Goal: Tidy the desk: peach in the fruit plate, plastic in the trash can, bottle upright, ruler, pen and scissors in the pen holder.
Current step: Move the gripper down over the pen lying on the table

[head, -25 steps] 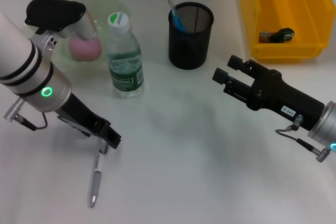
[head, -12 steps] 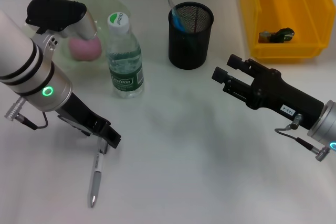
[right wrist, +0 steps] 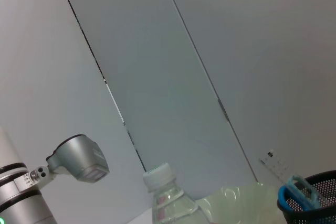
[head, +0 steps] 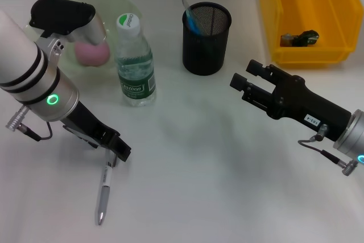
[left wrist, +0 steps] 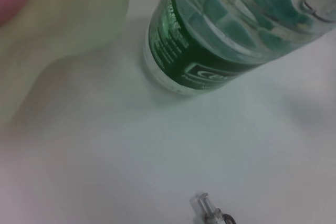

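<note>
A: Left gripper (head: 115, 156)?
B: Low over the table (head: 216, 186), tip right at the upper end of the pen (head: 103, 192). Can't tell if the fingers are spread or pinching it. The left wrist view only shows the pen's clear end (left wrist: 207, 211).
A: Pen position?
B: Flat on the table, near the front, on the robot's left, tip pointing toward the robot.
A: Right gripper (head: 245, 82)?
B: Hovering mid-right above the table, fingers spread, holding nothing, aimed toward the pen holder (head: 206, 38).
A: Rest?
B: Bottle (head: 135, 64) upright, cap on, just beside the fruit plate (head: 116, 1). Peach (head: 92, 53) on the plate, partly hidden by the left arm. Something with blue handles (head: 192, 22) sticks out of the pen holder. Yellow bin (head: 310, 12) at back right with a dark crumpled item (head: 301, 38) inside.
</note>
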`<action>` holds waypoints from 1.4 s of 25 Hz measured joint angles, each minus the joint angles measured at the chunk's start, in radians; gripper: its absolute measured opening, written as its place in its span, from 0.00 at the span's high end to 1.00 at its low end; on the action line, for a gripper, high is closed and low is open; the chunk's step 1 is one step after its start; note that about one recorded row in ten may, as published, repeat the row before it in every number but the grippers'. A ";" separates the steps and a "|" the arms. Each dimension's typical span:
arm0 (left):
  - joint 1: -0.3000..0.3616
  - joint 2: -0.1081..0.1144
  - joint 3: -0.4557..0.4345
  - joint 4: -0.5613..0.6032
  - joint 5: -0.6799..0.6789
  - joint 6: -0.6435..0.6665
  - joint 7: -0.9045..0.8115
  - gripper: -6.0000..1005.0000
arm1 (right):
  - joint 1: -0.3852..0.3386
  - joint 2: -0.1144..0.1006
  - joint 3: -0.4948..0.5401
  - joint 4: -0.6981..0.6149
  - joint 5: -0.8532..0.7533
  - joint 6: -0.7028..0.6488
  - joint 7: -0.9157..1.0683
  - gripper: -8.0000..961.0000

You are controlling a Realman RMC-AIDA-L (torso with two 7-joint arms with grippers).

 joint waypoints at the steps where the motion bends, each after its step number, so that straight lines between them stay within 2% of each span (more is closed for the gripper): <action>1: 0.000 0.000 0.000 0.000 0.000 0.000 0.000 0.25 | 0.000 0.000 0.000 0.000 0.000 0.000 0.000 0.28; 35: -0.009 -0.002 0.025 -0.001 0.010 -0.008 -0.008 0.25 | 0.002 0.000 0.002 0.012 0.002 0.001 -0.003 0.28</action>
